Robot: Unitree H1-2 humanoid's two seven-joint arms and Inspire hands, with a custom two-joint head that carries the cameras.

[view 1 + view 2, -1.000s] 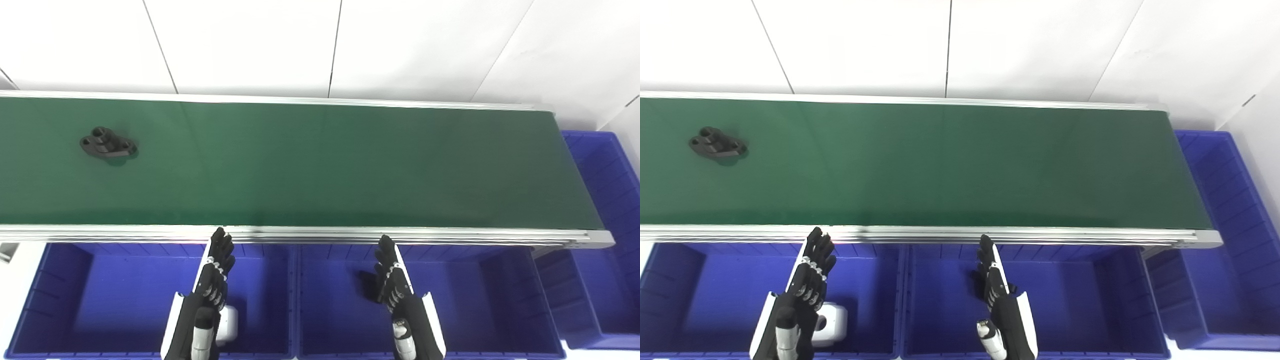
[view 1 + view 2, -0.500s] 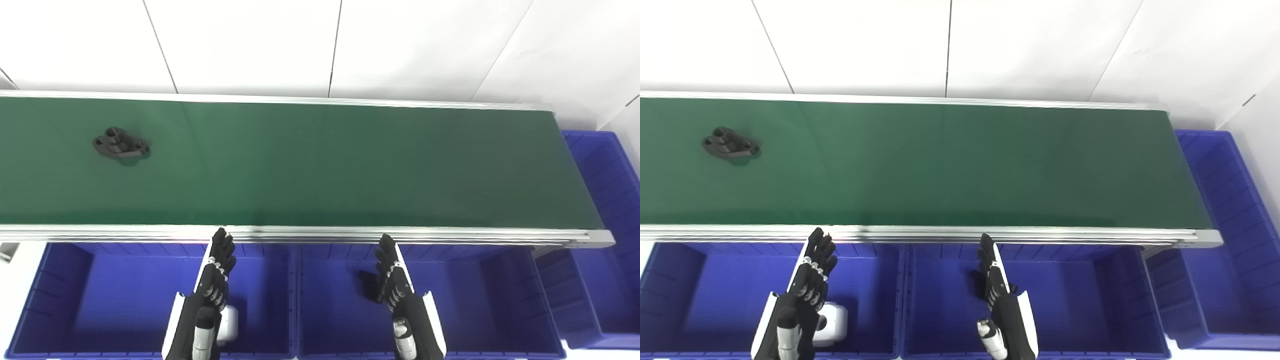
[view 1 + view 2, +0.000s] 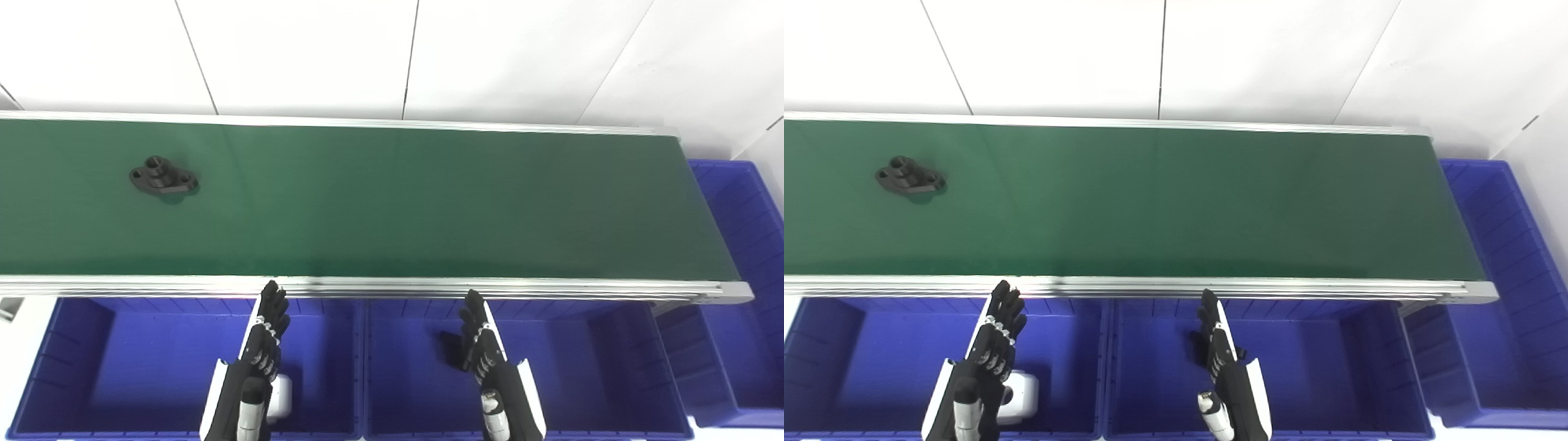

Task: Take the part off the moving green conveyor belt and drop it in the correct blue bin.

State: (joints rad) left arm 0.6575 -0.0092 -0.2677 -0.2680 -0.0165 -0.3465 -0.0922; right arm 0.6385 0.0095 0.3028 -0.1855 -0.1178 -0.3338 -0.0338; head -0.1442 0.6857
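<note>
A black flanged part [image 3: 163, 178] with holes lies on the green conveyor belt [image 3: 392, 202], toward its left end. My left hand [image 3: 264, 343] hovers over the left blue bin [image 3: 79, 367], open, fingers stretched toward the belt's near rail. My right hand [image 3: 481, 346] is open too, above the middle blue bin [image 3: 416, 380]. Both hands hold nothing and stay well short of the part, which is far to the upper left of the left hand.
A white part [image 3: 1021, 392] lies in the left bin beside my left wrist. A third blue bin [image 3: 747, 233] stands past the belt's right end. Aluminium rails [image 3: 490, 286] edge the belt; a white wall rises behind.
The black part has travelled to the right along the belt. Both hands stay almost where they were.
</note>
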